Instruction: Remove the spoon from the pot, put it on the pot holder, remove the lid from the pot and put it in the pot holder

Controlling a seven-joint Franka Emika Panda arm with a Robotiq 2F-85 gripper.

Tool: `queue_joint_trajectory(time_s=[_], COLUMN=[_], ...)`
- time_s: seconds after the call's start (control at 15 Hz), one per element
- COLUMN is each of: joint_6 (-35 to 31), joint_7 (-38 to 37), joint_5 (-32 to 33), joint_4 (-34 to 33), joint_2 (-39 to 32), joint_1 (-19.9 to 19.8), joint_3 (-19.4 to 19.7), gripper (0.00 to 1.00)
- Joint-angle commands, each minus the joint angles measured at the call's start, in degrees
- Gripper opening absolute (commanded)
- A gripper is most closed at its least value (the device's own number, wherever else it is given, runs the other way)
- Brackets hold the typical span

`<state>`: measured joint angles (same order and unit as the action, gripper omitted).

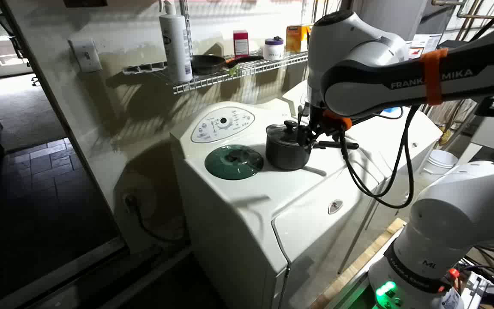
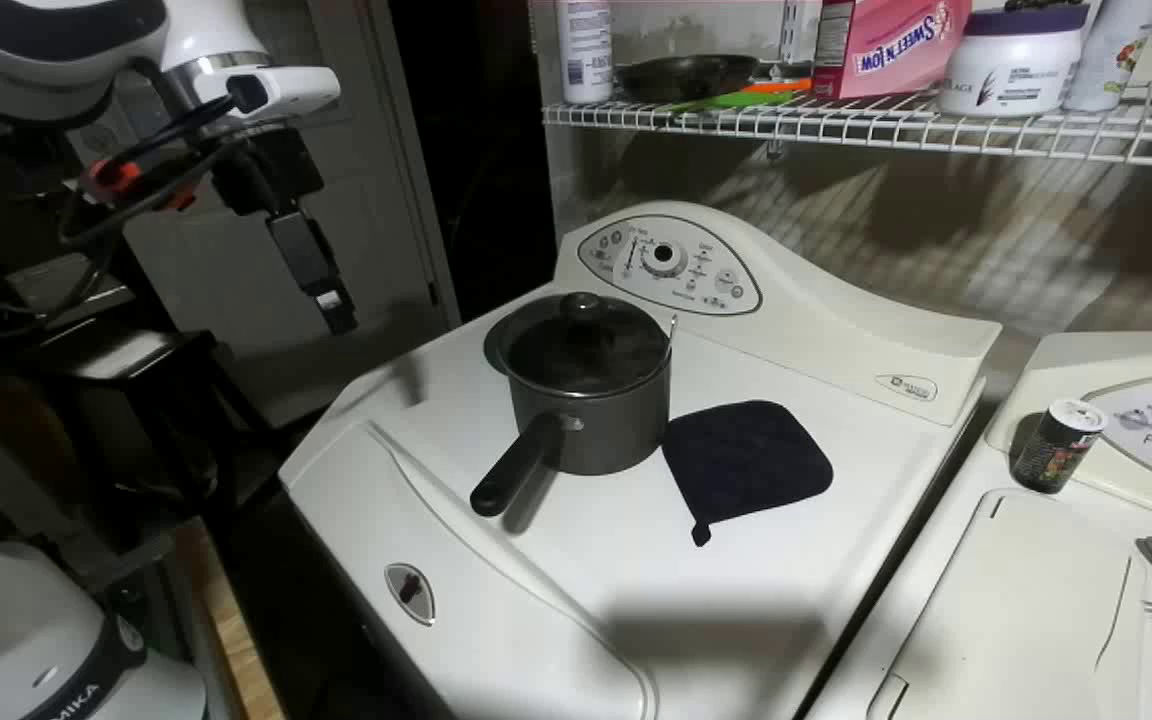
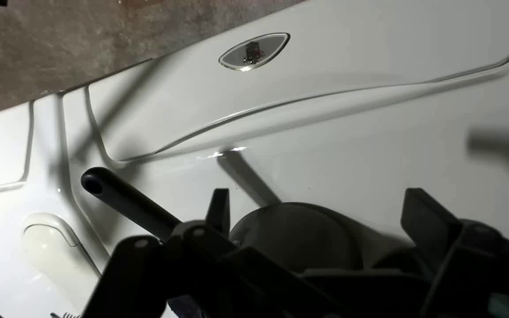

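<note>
One bent arm point(image 1: 375, 81) aims parted jaws downward, clear of the pot point(image 2: 596, 425).

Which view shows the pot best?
An exterior view where the pot, its lid and handle show unblocked. The wrist view gets only part of its side and handle, with the gripper in front. In an exterior view where the gripper overlaps the pot, part of the lid's edge is hidden.
</note>
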<state>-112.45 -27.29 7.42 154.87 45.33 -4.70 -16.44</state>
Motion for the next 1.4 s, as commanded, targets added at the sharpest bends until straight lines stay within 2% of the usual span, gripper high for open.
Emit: queue_joint_trajectory(time_s=[0.0,0.27,0.47,0.67,1.0,1.33], joint_6=[0.2,0.2,-0.3,-2.1,-4.5,-10.0], joint_7=[-0.5,-0.5,-3.1,-8.6,-15.8,-24.9], joint_5=[0.6,0.6,-1.0,-3.1,-2.6,-0.9], joint_4=[-0.1,-0.1,-1.6,-8.3,-19.5,-26.5], joint_2=[-0.2,-0.2,0.2,-4.0,-12.4,-20.4], joint_1=[0.8,0.8,1.3,-1.5,-6.3,-10.4], joint_3=[0.8,0.8,0.2,1.5,5.0,8.5], gripper=[1.0,1.0,1.0,1.0,1.0,1.0])
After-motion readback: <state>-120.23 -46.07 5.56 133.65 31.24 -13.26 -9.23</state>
